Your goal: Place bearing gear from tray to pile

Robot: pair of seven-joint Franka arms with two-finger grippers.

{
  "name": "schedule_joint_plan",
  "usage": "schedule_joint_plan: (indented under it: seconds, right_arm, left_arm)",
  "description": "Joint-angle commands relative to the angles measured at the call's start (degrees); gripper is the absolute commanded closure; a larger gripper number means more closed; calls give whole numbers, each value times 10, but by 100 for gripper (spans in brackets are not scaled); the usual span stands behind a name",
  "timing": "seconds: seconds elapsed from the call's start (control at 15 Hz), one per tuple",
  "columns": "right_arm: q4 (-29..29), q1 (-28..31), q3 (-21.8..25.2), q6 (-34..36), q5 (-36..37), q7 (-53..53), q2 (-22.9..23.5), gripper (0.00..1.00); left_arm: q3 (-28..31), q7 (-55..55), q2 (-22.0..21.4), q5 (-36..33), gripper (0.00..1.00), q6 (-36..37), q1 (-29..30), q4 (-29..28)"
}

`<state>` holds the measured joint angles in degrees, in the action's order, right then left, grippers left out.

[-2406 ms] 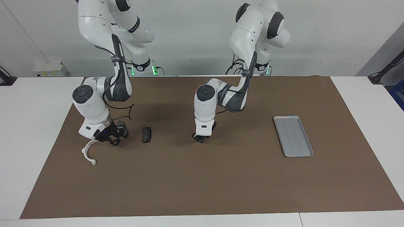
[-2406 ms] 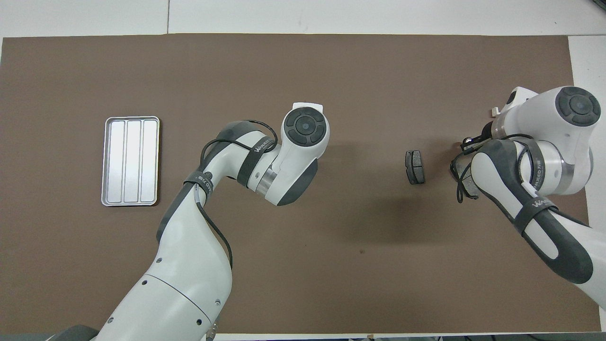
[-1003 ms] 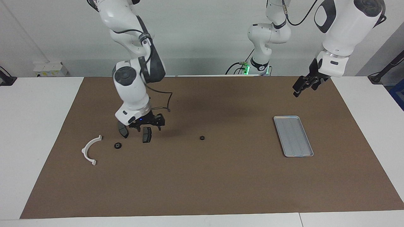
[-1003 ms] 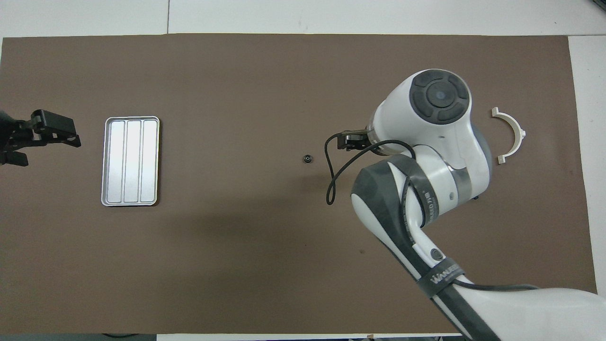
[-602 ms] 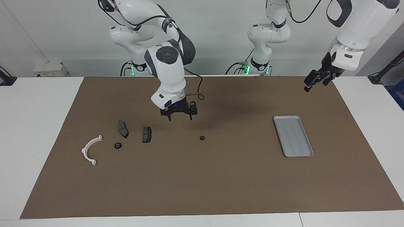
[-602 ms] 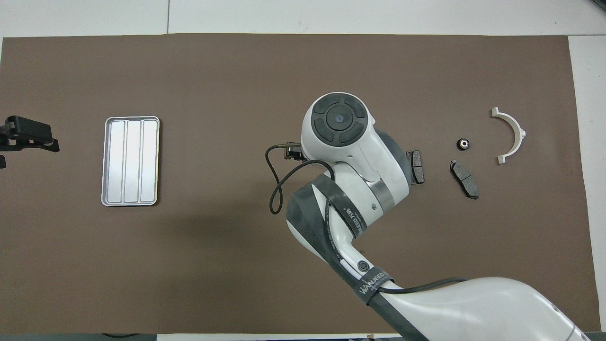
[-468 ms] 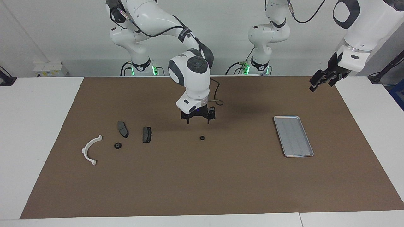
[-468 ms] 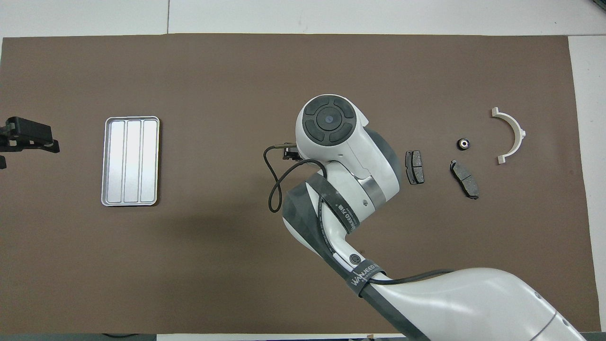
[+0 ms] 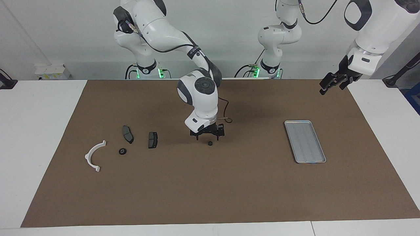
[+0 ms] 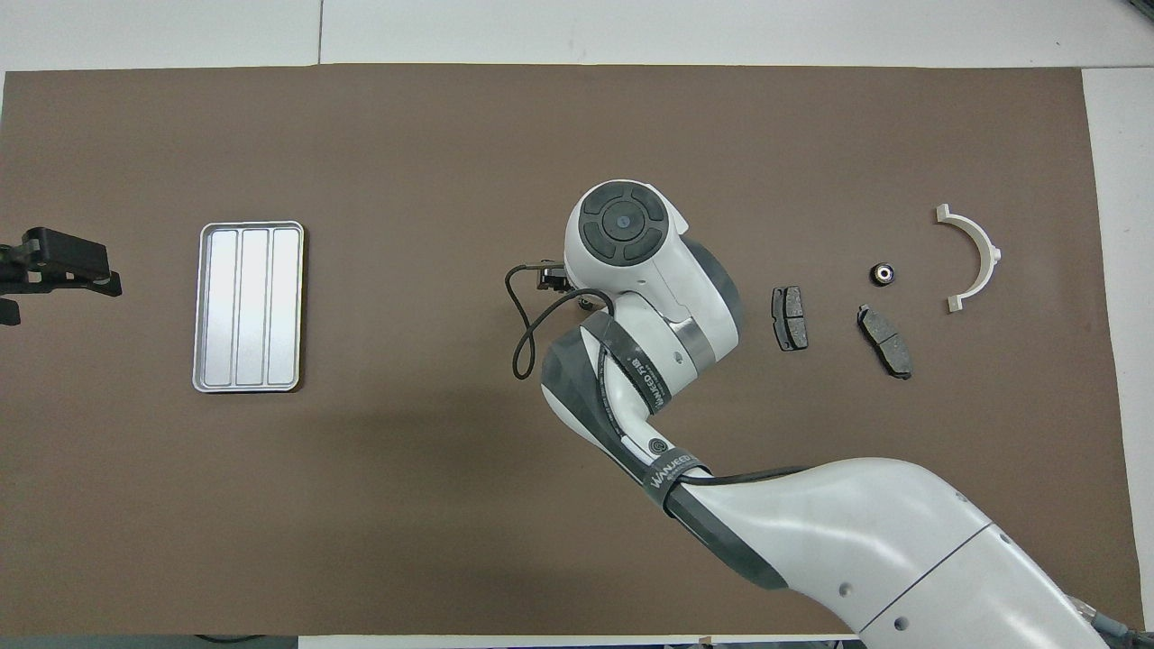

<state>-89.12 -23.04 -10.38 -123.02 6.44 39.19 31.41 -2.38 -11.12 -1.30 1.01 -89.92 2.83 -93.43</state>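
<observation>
The right gripper (image 9: 208, 137), fingers spread and empty, hangs almost directly over the small black gear (image 9: 210, 143) lying mid-mat, well apart from the tray (image 9: 305, 141) and the pile (image 9: 128, 134), while the left gripper (image 9: 333, 84) waits open near the tray.

Two white Franka arms with dark grey joints and black grippers

Each arm has glossy white rounded shells, dark grey bands at the joints and a round dark grey cap on the wrist housing. A black strap printed with white lettering wraps the right arm's forearm, and a thin black cable loops out beside its wrist. Green lights glow at both bases. The right gripper (image 9: 207, 136) and the left gripper (image 9: 332, 84) are black, angular assemblies.
</observation>
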Motion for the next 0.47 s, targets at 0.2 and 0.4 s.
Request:
schedule_joint_plan:
  seconds: [0.2,0.4]
  right_arm:
    - [15,-3,-3,-46,10,14,29,2]
    - [9,-3,-3,-58,15,17,34,3]
  left_arm:
    - [-3,2,-18,1,0,-1,2,-18]
    - [-3,2,-18,1,0,0,0,-18]
